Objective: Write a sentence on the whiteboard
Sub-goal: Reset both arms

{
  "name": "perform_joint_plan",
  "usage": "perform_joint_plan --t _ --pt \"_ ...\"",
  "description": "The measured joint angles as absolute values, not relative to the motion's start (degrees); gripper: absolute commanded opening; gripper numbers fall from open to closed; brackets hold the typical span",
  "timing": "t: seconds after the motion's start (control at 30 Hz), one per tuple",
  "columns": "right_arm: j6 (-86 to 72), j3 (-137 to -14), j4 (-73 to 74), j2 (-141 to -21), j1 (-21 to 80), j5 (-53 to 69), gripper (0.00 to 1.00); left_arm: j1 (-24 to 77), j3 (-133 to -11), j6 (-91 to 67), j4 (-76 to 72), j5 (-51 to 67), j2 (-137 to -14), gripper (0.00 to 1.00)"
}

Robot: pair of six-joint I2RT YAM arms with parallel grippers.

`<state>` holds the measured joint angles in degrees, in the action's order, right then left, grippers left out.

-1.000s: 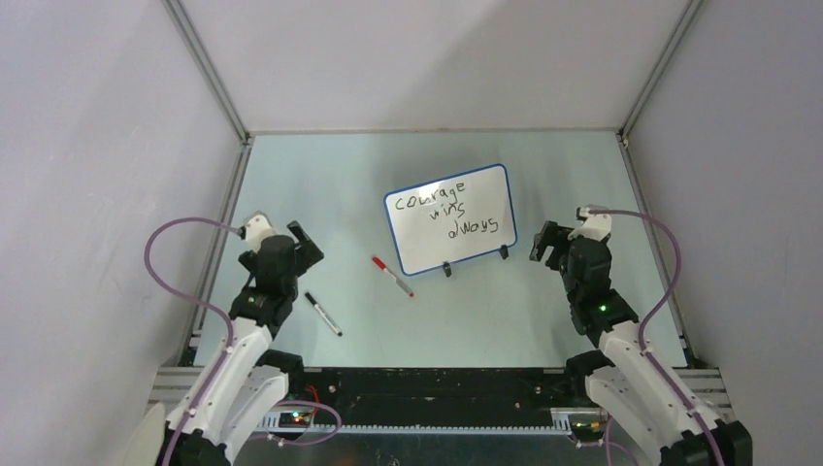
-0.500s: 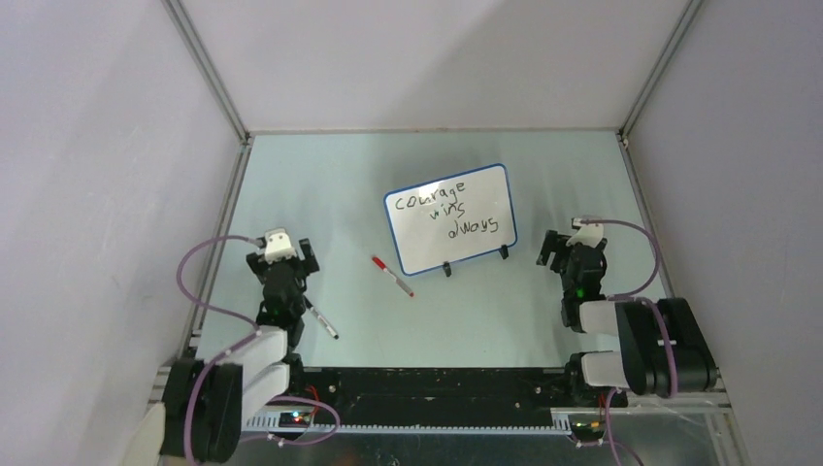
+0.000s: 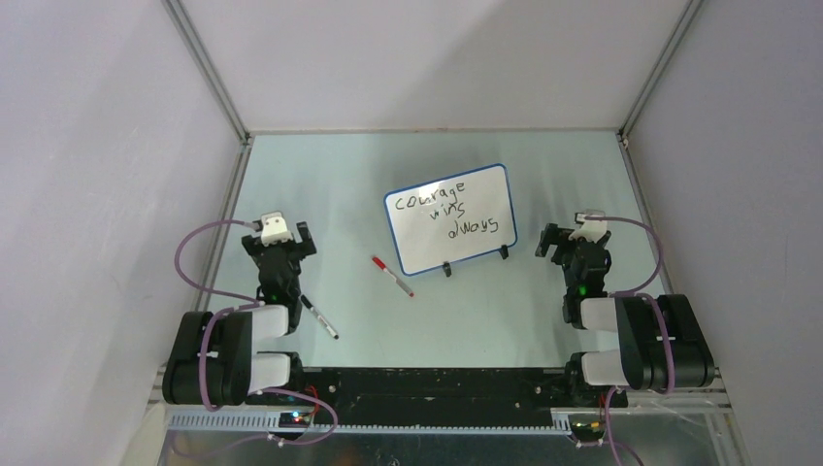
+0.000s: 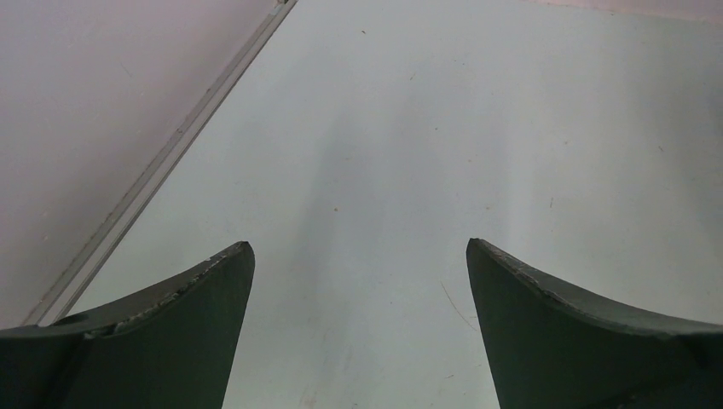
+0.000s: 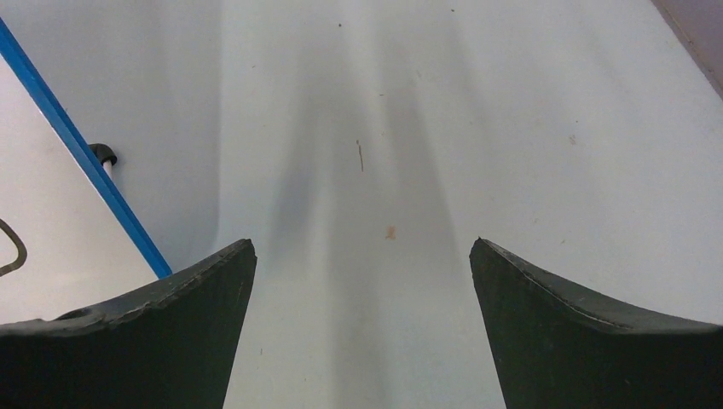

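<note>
– Right of centre in the overhead view, the whiteboard (image 3: 451,221) sits on the pale desk (image 3: 330,175), skewed so its right end is higher in the frame. Is the writing done?

– I'd judge so. The sentence (image 3: 448,209) reads "courage wins always" in 3 staggered black lines, and no letter looks half-formed.

– And the arms?

– Both are folded low, near the bottom of the frame, 1 on each side. The left gripper (image 4: 358,249) has its fingers spread wide with only bare desk between them. The right gripper (image 5: 362,247) is the same, wide apart and empty.

– Where are the pens?

– 2 lie loose on the desk. A red-capped marker (image 3: 392,276) is just left of the board's lower corner, and a black marker (image 3: 320,315) lies lower left of centre, close beside the left arm.

– So what is the step?

– Parking, by my reading. Doing it well means leaving the fingers apart and going nowhere near the ink. The right wrist view shows the board's blue rim (image 5: 81,149) and 1 black foot (image 5: 103,154) at its left edge, so that arm is the nearer one. Any motion there should go toward the right of the frame, never across the board. The left arm should mind the black marker so it doesn't set it rolling.
</note>
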<state>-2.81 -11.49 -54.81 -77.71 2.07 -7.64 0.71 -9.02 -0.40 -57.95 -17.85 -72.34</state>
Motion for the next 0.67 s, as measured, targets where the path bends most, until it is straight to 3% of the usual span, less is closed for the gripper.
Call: perform_joint_plan --t 0.67 --pt "-2.94 -11.88 -54.76 -77.73 1.10 -5.96 0.99 0.67 -9.02 -0.40 -58.17 -17.32 -72.34 1.00"
